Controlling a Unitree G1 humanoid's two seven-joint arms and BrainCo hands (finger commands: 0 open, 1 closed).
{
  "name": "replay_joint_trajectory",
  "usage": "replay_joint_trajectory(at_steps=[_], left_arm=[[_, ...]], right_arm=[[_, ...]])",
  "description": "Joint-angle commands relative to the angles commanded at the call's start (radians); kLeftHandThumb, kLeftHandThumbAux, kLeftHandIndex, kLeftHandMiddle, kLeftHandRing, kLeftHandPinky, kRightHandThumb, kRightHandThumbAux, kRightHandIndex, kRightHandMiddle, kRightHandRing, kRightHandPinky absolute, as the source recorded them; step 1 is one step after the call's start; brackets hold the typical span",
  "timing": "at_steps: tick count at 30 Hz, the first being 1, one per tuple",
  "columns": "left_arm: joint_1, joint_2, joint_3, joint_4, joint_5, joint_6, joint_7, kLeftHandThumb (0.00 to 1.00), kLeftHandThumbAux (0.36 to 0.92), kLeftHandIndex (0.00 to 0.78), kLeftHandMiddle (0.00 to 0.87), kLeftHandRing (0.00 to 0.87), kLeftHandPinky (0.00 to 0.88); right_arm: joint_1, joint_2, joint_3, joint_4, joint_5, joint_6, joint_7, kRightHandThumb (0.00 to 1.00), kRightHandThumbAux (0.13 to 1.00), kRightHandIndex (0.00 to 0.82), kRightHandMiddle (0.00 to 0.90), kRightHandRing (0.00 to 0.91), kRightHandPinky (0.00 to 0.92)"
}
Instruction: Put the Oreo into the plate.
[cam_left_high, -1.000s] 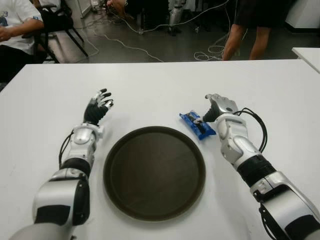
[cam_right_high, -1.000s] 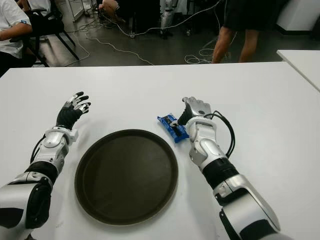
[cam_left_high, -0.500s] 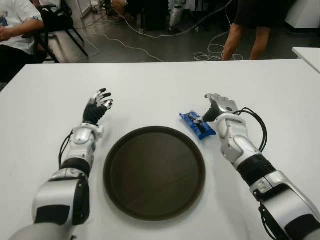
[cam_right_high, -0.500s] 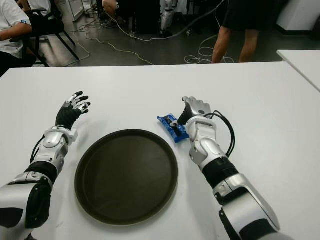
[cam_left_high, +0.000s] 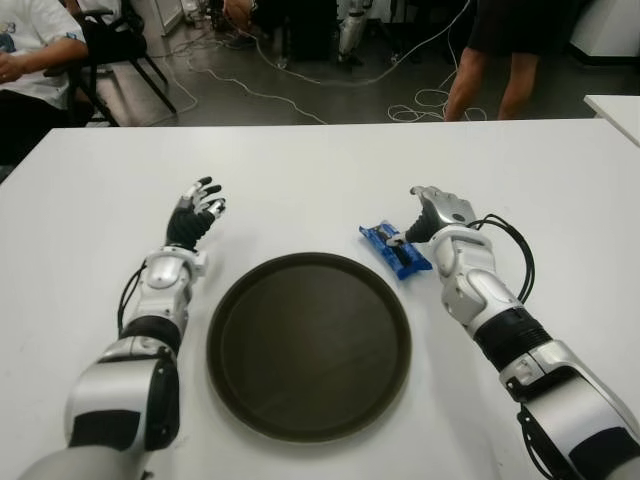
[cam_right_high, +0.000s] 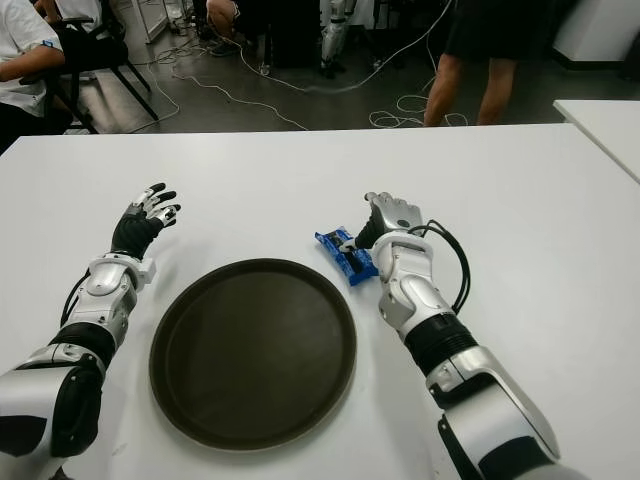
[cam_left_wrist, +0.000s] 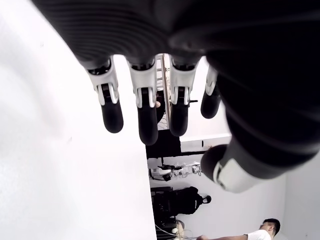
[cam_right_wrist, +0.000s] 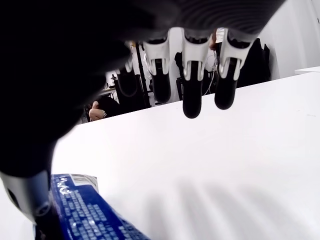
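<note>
left robot hand (cam_left_high: 196, 212) fingers spread, right robot hand (cam_left_high: 432, 213) fingers extended

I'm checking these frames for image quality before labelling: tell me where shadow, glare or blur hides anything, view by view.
Left eye view: even light, no glare; plate and Oreo pack clear. Right wrist view: right hand fills the top as a dark, close mass; soft finger shadows fall on the table; the pack's print is blurred. Left wrist view: left hand looms dark against a bright, washed-out table.
</note>
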Motion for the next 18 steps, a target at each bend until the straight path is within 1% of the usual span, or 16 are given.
replay_joint_trajectory(at_steps=[7, 10, 13, 18], left_arm=[[-0.001, 0.0, 0.002, 0.003, -0.004, 0.006, 0.001, 0.157, 0.701, 0.098, 0.173, 0.174, 0.184], [-0.002, 0.0, 0.002, 0.003, -0.005, 0.006, 0.0, 0.159, 0.704, 0.096, 0.17, 0.169, 0.171], [-0.002, -0.001, 0.003, 0.003, -0.005, 0.003, 0.001, 0.158, 0.705, 0.095, 0.167, 0.166, 0.176], [-0.002, -0.002, 0.005, 0.003, -0.008, -0.001, -0.002, 0.161, 0.706, 0.107, 0.176, 0.176, 0.189]], right_arm=[[0.003, 0.0, 0.002, 0.0, 0.007, -0.012, 0.007, 0.0, 0.664, 0.195, 0.211, 0.236, 0.253], [0.001, 0.0, 0.007, 0.003, 0.011, -0.01, 0.009, 0.0, 0.663, 0.186, 0.21, 0.236, 0.247], [-0.001, 0.002, 0.012, 0.007, 0.011, -0.005, 0.011, 0.0, 0.659, 0.168, 0.197, 0.224, 0.231], [-0.006, 0.003, 0.019, 0.013, 0.009, -0.003, 0.009, 0.0, 0.651, 0.173, 0.196, 0.222, 0.237]])
